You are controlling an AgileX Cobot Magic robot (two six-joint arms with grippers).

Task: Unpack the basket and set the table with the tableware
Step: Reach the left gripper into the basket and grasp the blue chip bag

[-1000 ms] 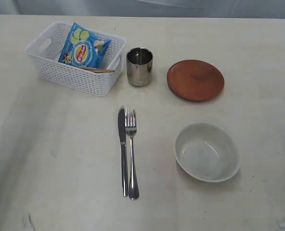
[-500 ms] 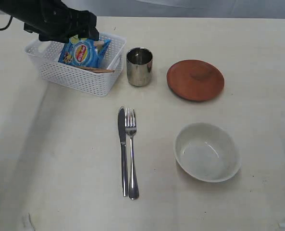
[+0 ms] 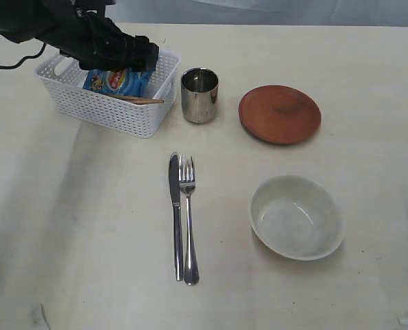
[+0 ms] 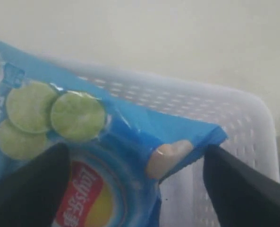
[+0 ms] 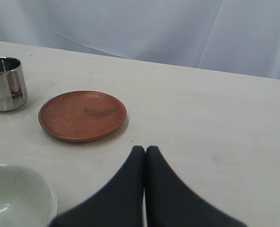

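First, nearest you on the tabletop [image 3: 73,234] lie the knife [image 3: 176,213] and fork [image 3: 188,220], close side by side, tips pointing away from you. To their right sits the cream bowl [image 3: 296,218], upright and apart from both. Your right gripper [image 5: 145,153] hangs near that bowl with its 2 fingers pressed together, holding nothing. In its wrist view the plate and cup lie beyond it, with bare tabletop between.

Further back, the steel cup [image 3: 199,95] stands upright just beside the basket's right end. The brown plate [image 3: 279,114] lies flat to the cup's right, near it but not touching.

Farthest, at the back left, is the white basket [image 3: 114,113]. A blue chip bag [image 3: 117,81] leans inside it and fills most of what you can see of its inside. A slim brown wooden piece [image 3: 140,100] pokes out under the bag along the near wall; you cannot tell whether it is chopsticks or spoon.

Your left gripper [image 3: 147,55] is over the basket's far rim and covers the bag's top edge. The wrist view shows its fingers [image 4: 29,189] spread wide, 1 on each side of the bag's upper corner. You cannot tell whether they touch the bag. The bag fills only part of the gap between them and hides whatever lies beneath it.
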